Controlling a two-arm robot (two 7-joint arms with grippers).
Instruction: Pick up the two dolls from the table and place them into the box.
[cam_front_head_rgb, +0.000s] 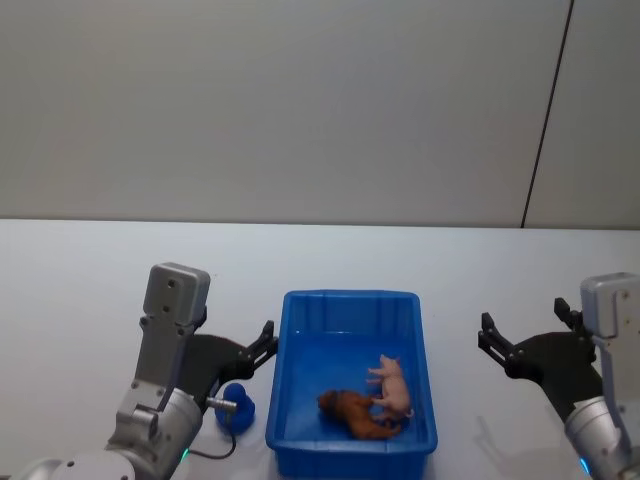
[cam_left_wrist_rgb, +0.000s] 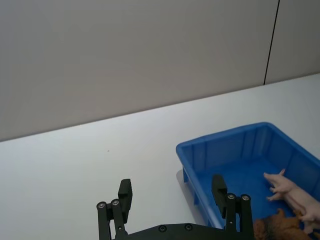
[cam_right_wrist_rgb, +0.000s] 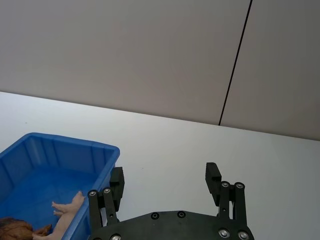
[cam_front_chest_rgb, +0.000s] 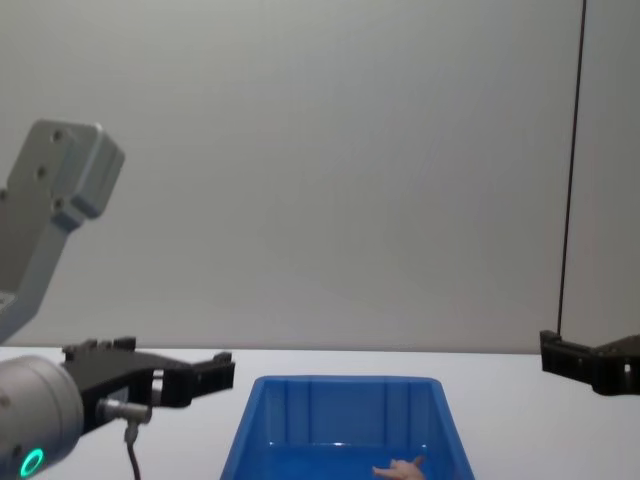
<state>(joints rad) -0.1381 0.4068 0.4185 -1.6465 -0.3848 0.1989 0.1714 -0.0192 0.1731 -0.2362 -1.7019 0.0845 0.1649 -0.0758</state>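
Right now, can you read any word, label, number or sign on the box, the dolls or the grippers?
None: no readable text on the box, the brown doll, the pink doll, the table, or the open left gripper and right gripper.

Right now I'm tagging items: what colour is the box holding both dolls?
Bright blue; the box shows best in the head view.

The white table (cam_front_head_rgb: 90, 265) bears the blue box (cam_front_head_rgb: 349, 296), resting flat near the robot, roughly centred.
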